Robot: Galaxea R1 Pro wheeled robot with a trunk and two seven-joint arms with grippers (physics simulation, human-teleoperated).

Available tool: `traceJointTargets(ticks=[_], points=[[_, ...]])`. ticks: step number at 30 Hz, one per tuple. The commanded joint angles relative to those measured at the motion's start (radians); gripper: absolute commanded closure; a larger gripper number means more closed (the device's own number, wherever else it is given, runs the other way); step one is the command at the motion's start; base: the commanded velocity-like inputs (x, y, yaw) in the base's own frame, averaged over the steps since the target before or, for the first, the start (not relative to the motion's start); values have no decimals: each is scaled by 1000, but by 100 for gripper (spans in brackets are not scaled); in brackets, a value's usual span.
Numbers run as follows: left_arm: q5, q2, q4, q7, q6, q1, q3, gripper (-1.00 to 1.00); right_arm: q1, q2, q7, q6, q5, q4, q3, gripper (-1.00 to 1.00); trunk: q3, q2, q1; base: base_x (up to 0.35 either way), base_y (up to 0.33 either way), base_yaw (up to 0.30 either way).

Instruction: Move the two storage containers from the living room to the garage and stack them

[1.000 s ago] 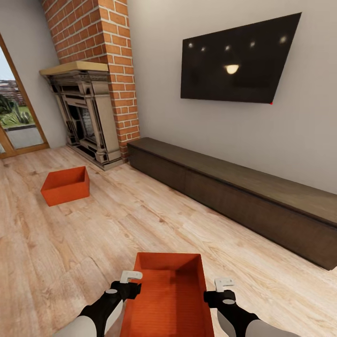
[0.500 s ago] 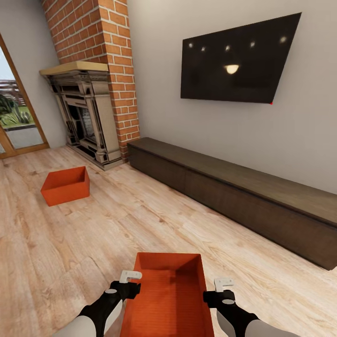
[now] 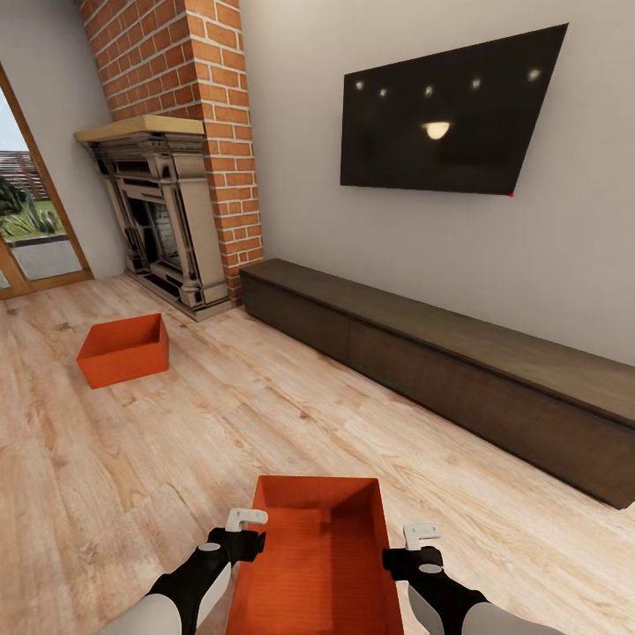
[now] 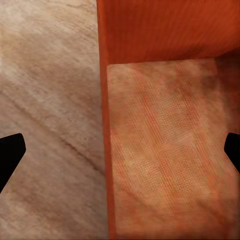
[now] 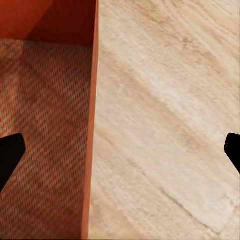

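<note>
Near storage container [image 3: 322,556] sits on the wood plank floor [image 3: 132,459] at 6 o'clock in the head view, between both arms. Left end effector [image 4: 120,150] straddles its left wall, fingers spread wide, one outside and one over the bin's interior; released. Right end effector [image 5: 120,150] straddles the right wall likewise, released. Bin interior bare. Second storage container [image 3: 123,350] lies well apart at 10 o'clock, near the brick fireplace [image 3: 168,220], also open-topped, nothing visible inside.
</note>
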Motion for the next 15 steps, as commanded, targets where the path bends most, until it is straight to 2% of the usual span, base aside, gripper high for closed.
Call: traceJointTargets(ticks=[1, 15], points=[[-10, -1, -3, 3, 6, 0, 3, -100, -1, 0, -3, -4, -11, 1, 9, -100, -1, 0, 0, 0, 0, 0], [-4, -1, -4, 4, 6, 0, 6, -100, -1, -1, -3, -4, -11, 1, 9, -100, -1, 0, 0, 0, 0, 0]])
